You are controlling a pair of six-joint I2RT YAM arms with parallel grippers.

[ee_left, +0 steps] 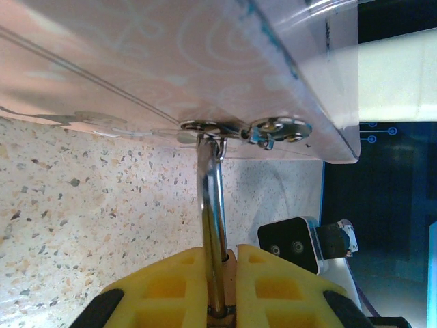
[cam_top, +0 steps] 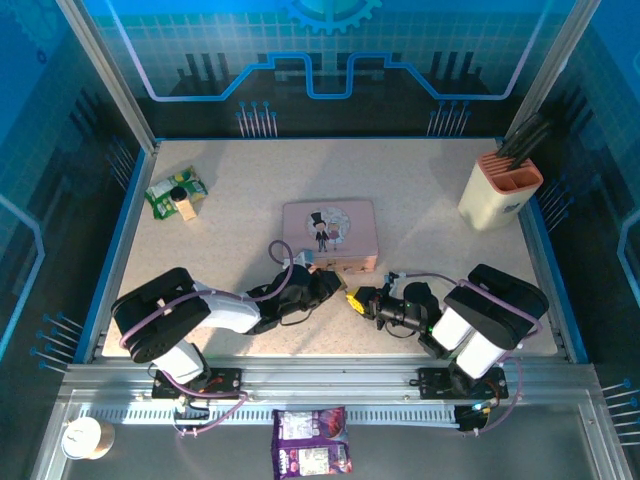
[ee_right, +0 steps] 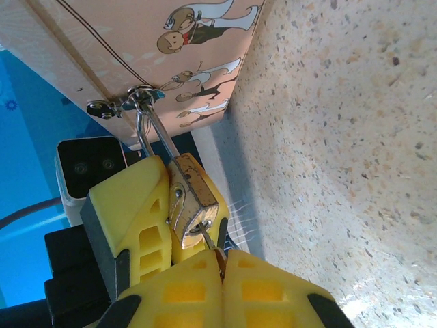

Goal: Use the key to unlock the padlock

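Speckled table (cam_top: 430, 180), pink tin (cam_top: 330, 225) mid-table. At the tin's front hasp (ee_right: 130, 102) the left gripper (ee_left: 220, 260) is pinched tight on the padlock (ee_right: 194, 198), which hangs there by its shackle (ee_left: 212, 198). The right gripper (ee_right: 222, 263) is clamped on the key (ee_right: 208, 240), tip at the keyhole. Padlock looks light, rigid, slick; hold its flat body sides. Key is thin, so twist gently.

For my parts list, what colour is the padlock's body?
The padlock body is brass-gold, clearest in the right wrist view.
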